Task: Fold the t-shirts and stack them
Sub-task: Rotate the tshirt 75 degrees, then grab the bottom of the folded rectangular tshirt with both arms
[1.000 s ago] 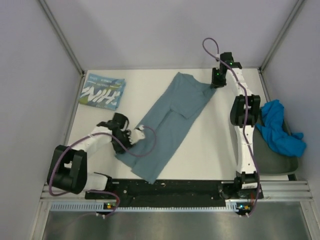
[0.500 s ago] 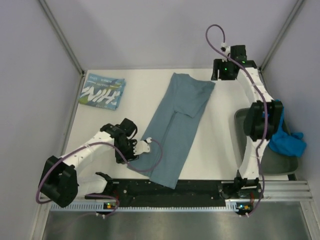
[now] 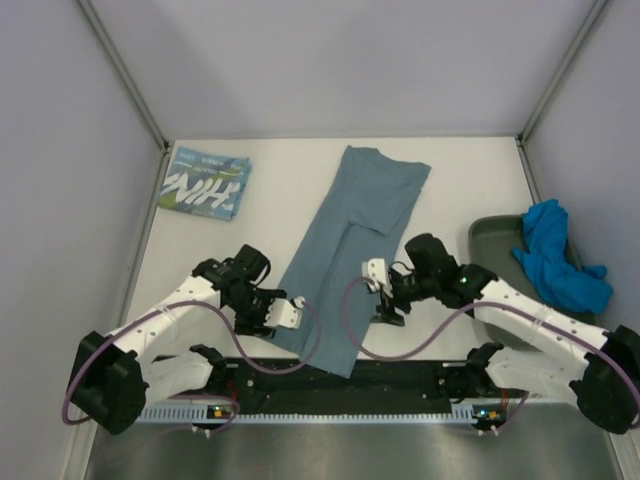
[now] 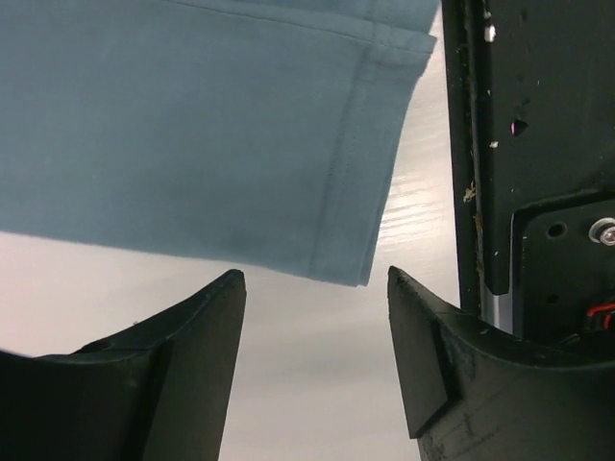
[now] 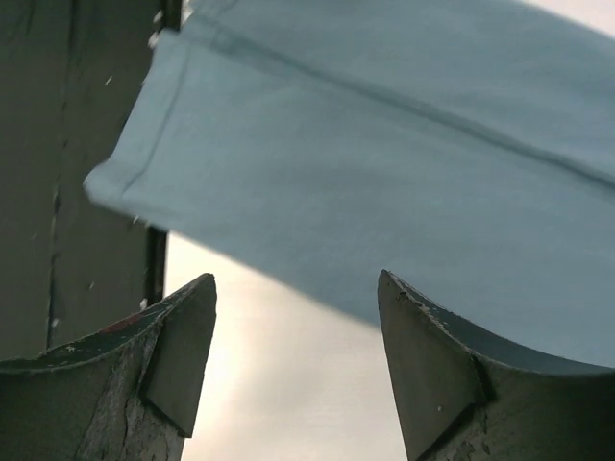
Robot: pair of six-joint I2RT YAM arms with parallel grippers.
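Observation:
The plain slate-teal t-shirt (image 3: 350,245) lies flat on the white table as a long narrow strip, running from the far middle down to the near edge. My left gripper (image 3: 291,311) stands open just left of its near end, with the hem corner (image 4: 363,274) right ahead of the fingertips and nothing between them. At the strip's right edge my right gripper (image 3: 377,292) is also open and empty, low over the table, facing the cloth (image 5: 384,163). A folded teal t-shirt with white "NIH" lettering (image 3: 205,185) rests at the far left. A crumpled bright blue t-shirt (image 3: 555,255) lies on the tray.
A dark grey-green tray (image 3: 488,236) sits at the right edge of the table. The black base rail (image 3: 350,375) runs along the near edge, close to the shirt's lower end and to both grippers. Grey walls close in the left, far and right sides.
The right arm swung from the shirt's far right corner down to its near right edge and opened. The left gripper opened, let the cloth go and moved nearer. The shirt now lies as a straighter strip.

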